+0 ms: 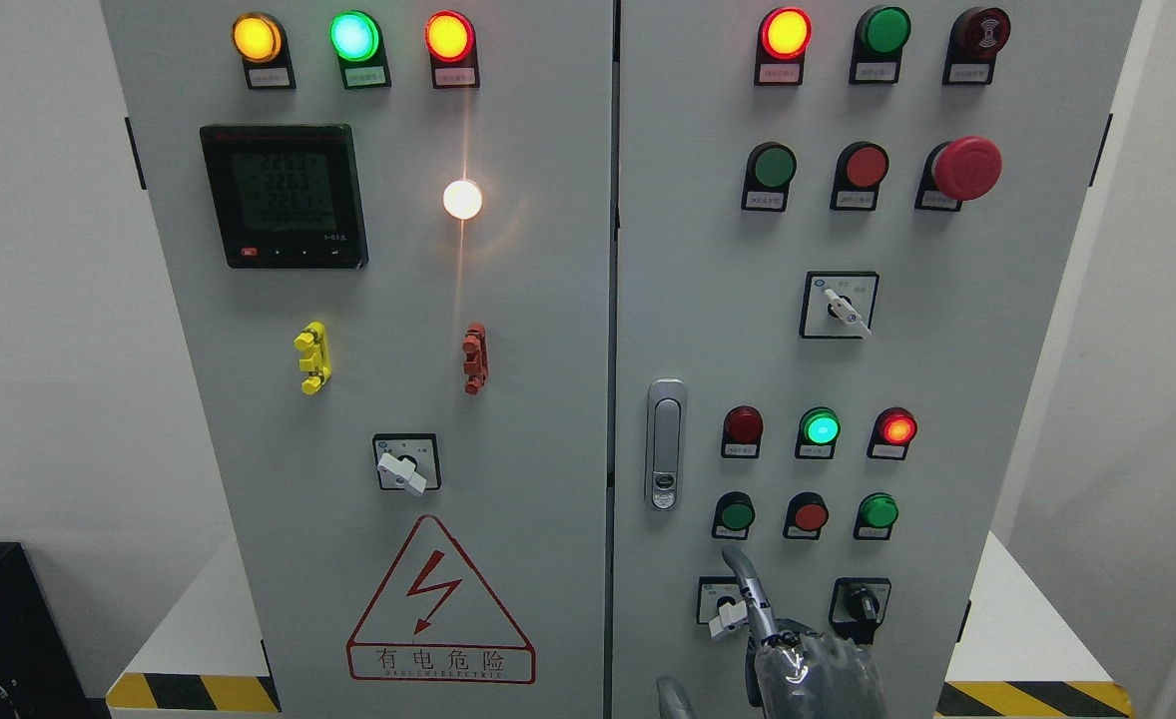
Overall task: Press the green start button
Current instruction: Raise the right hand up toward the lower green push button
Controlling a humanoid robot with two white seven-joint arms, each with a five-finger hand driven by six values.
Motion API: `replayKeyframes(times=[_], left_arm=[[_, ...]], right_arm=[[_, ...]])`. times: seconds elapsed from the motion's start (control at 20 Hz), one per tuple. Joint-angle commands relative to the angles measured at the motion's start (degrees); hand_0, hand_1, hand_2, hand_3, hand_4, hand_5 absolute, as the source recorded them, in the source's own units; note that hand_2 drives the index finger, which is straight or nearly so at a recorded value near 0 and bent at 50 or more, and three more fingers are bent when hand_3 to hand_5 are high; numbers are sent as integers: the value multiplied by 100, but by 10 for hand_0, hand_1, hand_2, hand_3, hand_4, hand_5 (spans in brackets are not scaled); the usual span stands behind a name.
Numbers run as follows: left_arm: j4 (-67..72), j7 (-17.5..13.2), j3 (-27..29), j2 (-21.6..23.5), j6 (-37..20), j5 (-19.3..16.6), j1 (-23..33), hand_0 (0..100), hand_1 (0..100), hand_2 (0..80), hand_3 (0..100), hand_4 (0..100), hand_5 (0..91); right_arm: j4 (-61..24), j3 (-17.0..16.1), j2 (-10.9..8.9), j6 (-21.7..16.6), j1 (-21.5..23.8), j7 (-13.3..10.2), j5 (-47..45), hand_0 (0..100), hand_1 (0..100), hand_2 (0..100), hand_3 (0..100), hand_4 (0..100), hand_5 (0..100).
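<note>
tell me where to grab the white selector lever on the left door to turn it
Pinch the white lever across its two long flat sides, coming straight in from the front. It stands out from the left door as a narrow bar slanting toward the lower right, so the pinch should probably be tilted to match that slant.

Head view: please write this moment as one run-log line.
hand: bottom edge, right door | index finger: extended up, tip just below lower-left green button | contact: none seen | green lamp above: lit
</note>
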Motion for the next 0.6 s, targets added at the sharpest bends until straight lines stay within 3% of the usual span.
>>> replayKeyframes(times=[0.0, 0.55], left_arm=[[167, -2, 0, 0, 2, 0, -158, 120, 556, 0, 0, 0, 0], [167, -2, 0, 0, 2, 0, -149, 120, 556, 0, 0, 0, 0]], right_arm=[[603, -47, 8, 0, -311, -40, 71, 305, 350, 0, 970, 920, 1000], [1095, -451, 0, -220, -496, -225, 45, 341, 344, 0, 972, 919, 1000]])
